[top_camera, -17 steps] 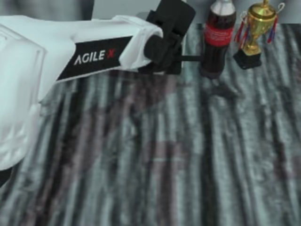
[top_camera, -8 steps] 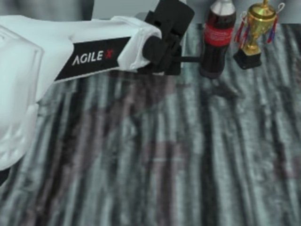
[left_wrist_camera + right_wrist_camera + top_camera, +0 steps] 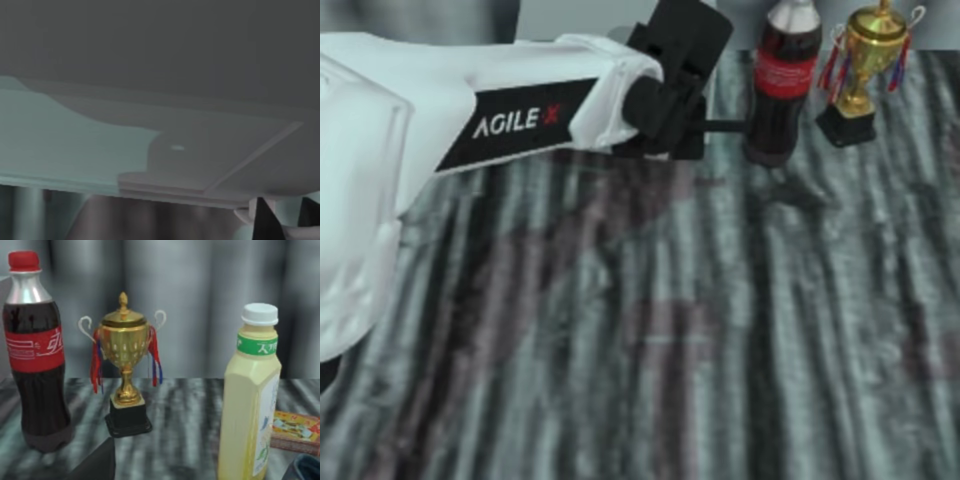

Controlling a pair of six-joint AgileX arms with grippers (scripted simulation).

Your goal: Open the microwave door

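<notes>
My left arm reaches across the table's back left, and its black gripper (image 3: pixel 675 70) sits right against the light-grey microwave (image 3: pixel 580 18), which shows only at the top edge of the top view. In the left wrist view the microwave's grey surfaces (image 3: pixel 200 50) fill the frame, with a teal area (image 3: pixel 60 140) beside them. The left gripper (image 3: pixel 287 222) pokes in at one corner beside a pale ledge. I cannot make out the microwave door from the rest of the body. My right gripper (image 3: pixel 202 475) is open and empty, out of the top view.
A cola bottle (image 3: pixel 785 80) stands just right of the left gripper, with a gold trophy (image 3: pixel 865 60) beyond it. The right wrist view also shows a yellow juice bottle (image 3: pixel 252 400) and a small flat box (image 3: pixel 297 430).
My left arm has shifted very slightly to the left at the microwave. Nothing else has moved.
</notes>
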